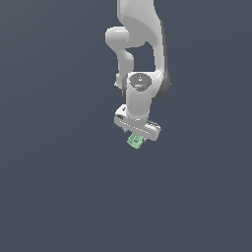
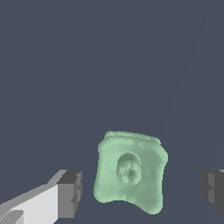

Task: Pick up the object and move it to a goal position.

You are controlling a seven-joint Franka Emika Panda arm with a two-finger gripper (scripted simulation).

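The object (image 2: 130,170) is a small pale mint-green blocky piece with a round dimple in its top, lying on the dark grey floor. In the wrist view it lies between my two dark fingertips (image 2: 70,192), with a gap on each side. My gripper (image 2: 142,192) is open and does not touch it. In the exterior view the white gripper (image 1: 137,132) hangs directly over the object (image 1: 135,141), which peeks out just below the hand. The rest of the object is hidden by the hand there.
A flat, uniform dark grey floor (image 1: 59,197) spreads all around. The white arm (image 1: 140,44) rises behind the gripper toward the top of the exterior view.
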